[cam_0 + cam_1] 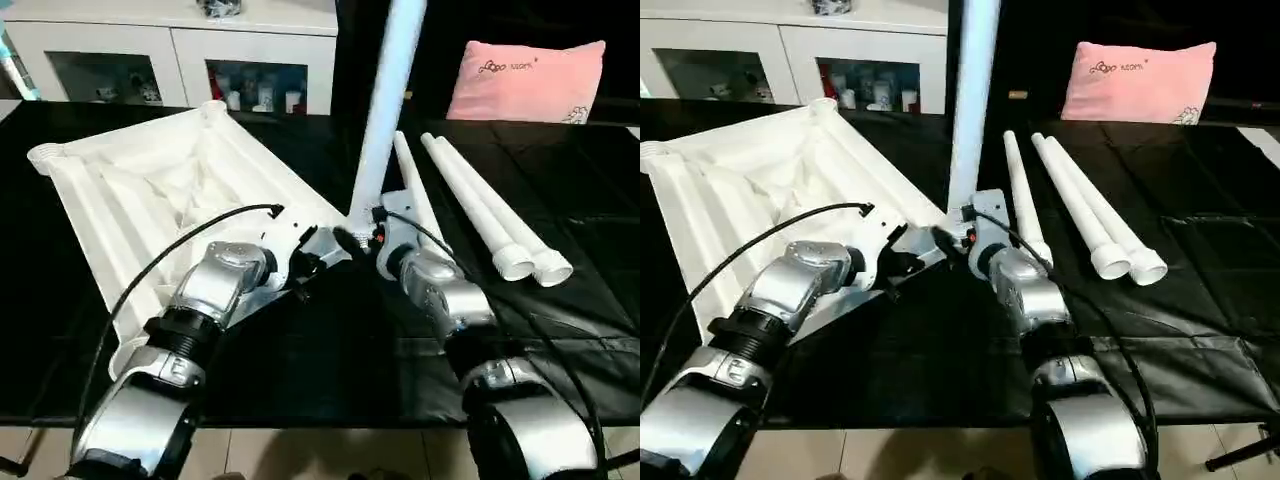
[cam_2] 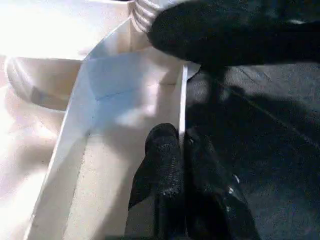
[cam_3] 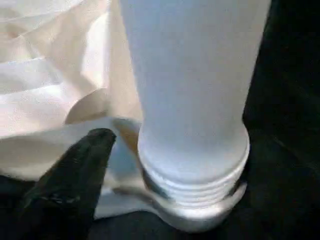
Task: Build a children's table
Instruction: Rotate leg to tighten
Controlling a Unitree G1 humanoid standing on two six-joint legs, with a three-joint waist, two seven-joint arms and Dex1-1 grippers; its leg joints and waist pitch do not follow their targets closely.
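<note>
Here, left claw (image 2: pixel 182 165) pinching tabletop (image 1: pixel 150 190) rim, right claw (image 1: pixel 352 240) beside upright leg (image 1: pixel 385 110)

A black table (image 1: pixel 300 350) fills the middle of the scene. Beyond its far edge a white glass-door cabinet (image 1: pixel 180 50) holds small items, and a pink pillow (image 1: pixel 525 80) lies at its far right corner.
</note>
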